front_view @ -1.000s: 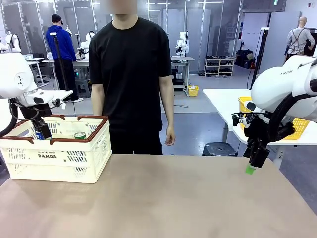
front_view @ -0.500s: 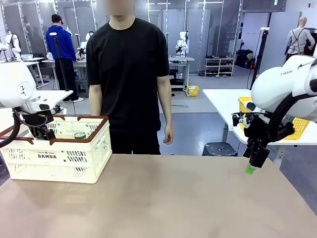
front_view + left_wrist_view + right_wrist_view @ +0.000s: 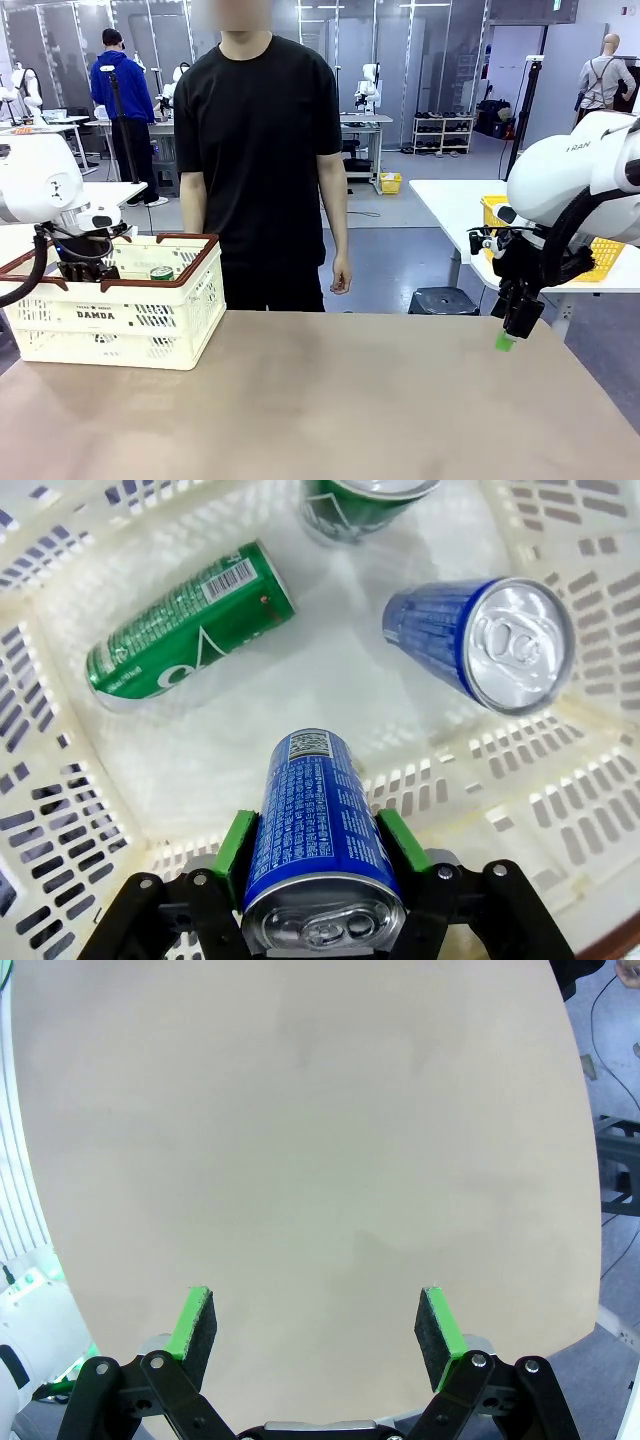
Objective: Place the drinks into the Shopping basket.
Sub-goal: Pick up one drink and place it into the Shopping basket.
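My left gripper (image 3: 318, 844) is shut on a blue and white can (image 3: 315, 795), held inside the cream Shopping basket (image 3: 60, 810). On the basket floor below it lie a green can (image 3: 190, 625) on its side, an upright blue can (image 3: 490, 645) and another green can (image 3: 365, 500) at the far wall. From the front, the left gripper (image 3: 80, 268) reaches down into the DAMDA basket (image 3: 110, 315) at the table's left, beside a green can top (image 3: 161, 272). My right gripper (image 3: 318, 1325) is open and empty, hanging over the table's right edge (image 3: 508, 338).
A person (image 3: 262, 150) stands at the far side of the table, arms down. The brown tabletop (image 3: 350, 400) stretches between the basket and the right arm. A bright yellow mesh basket (image 3: 600, 255) sits on a white table behind the right arm.
My left gripper has sunk a little deeper into the basket with the blue can, and the arm has shifted right. The right arm has not moved.
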Available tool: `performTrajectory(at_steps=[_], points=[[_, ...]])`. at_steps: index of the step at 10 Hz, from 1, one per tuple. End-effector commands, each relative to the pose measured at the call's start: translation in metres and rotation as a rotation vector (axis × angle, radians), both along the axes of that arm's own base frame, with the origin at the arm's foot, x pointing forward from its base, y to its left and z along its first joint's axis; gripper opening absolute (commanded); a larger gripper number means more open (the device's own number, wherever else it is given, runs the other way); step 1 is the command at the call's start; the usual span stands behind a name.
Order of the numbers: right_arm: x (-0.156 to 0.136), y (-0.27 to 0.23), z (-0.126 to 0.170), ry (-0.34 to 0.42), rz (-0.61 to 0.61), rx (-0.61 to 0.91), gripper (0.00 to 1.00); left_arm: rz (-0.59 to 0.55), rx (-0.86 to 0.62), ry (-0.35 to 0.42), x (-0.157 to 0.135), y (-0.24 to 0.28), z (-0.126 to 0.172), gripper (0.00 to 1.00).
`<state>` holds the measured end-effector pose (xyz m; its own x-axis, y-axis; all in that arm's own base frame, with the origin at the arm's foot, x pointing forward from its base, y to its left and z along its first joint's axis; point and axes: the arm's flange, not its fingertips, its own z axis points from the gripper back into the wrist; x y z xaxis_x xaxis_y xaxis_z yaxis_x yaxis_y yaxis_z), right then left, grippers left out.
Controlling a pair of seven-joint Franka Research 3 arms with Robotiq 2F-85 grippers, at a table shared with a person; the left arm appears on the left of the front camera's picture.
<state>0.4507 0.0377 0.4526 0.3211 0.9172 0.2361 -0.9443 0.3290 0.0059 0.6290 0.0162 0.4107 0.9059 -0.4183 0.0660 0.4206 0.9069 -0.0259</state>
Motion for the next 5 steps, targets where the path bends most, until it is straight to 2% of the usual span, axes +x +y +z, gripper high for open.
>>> performTrajectory(at_steps=[1, 4, 5], points=[[-0.001, -0.001, 0.000, 0.002, 0.004, 0.001, 1.00, 0.032, -0.003, 0.043, 0.014, -0.002, 0.000, 0.60], [-0.001, -0.001, 0.000, 0.002, 0.004, 0.001, 1.00, 0.018, -0.006, 0.131, 0.025, 0.004, -0.012, 0.60], [-0.001, -0.001, 0.000, 0.002, 0.004, 0.001, 1.00, 0.026, -0.030, 0.119, 0.030, 0.005, -0.017, 0.60]])
